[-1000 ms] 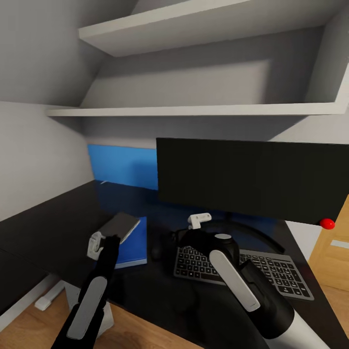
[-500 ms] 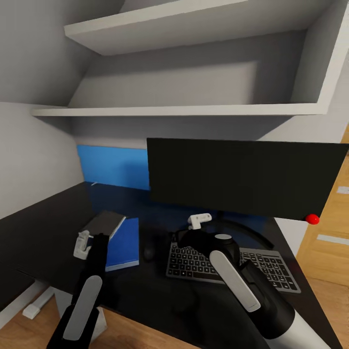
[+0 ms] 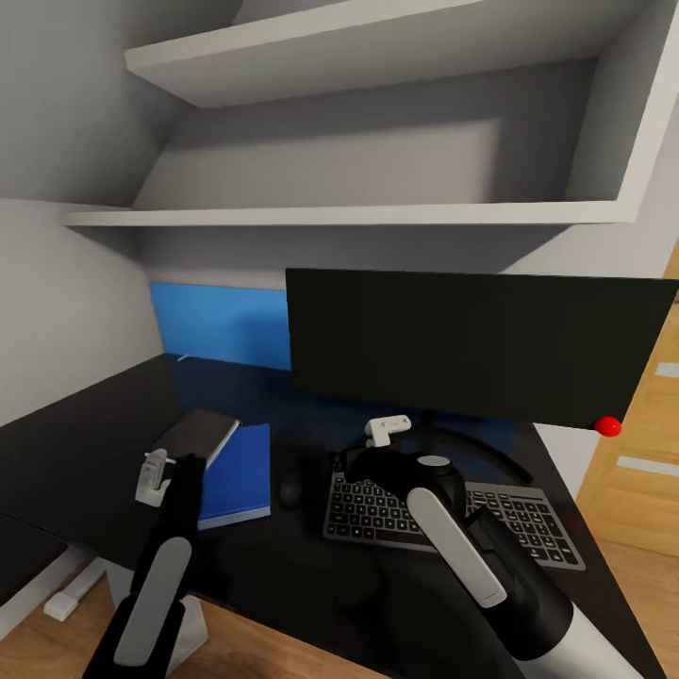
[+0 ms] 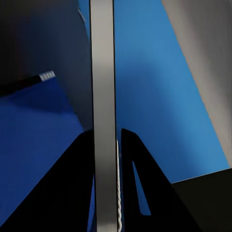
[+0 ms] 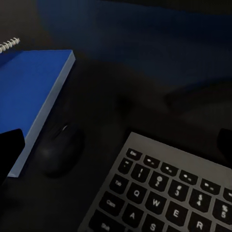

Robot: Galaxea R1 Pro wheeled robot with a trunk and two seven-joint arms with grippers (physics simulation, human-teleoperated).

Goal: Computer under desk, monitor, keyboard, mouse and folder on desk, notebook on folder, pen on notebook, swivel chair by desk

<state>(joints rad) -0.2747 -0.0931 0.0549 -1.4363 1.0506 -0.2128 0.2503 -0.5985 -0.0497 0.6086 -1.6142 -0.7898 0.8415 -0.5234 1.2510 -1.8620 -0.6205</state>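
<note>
Head view: the flat dark-covered notebook with a pale spiral wire binding (image 3: 198, 436) is seen held at its near edge by the left gripper (image 3: 160, 471), tilted above the left part of the flat bright blue folder with a thin white edge (image 3: 236, 476), which lies on the long desk with a glossy black top (image 3: 75, 453). In the left wrist view the notebook (image 4: 103, 116) is met edge-on as a thin grey slab clamped between the two black fingers (image 4: 72, 193), so the jaws are pinching it across its thickness.

To the right of the folder, the small dark rounded mouse (image 3: 290, 488) is set just beside it, and the slim silver-framed keyboard with black keys (image 3: 528, 533) lies beyond, in front of the very wide black-fronted monitor with a red dot at its lower corner (image 3: 471, 344). The right gripper (image 3: 389, 429) hovers over the keyboard's far edge; whether its jaws are spread or pressed together cannot be told.

The notebook is judged light and fairly stiff, though held by one edge it may sag or swing, and the wire side could snag. A hold on the plain edge opposite the spiral, as now, is thought sound. Its cover is likely smooth, so it could slide on the folder's slick face if released at a tilt; it is best lowered flat and square before release.
</note>
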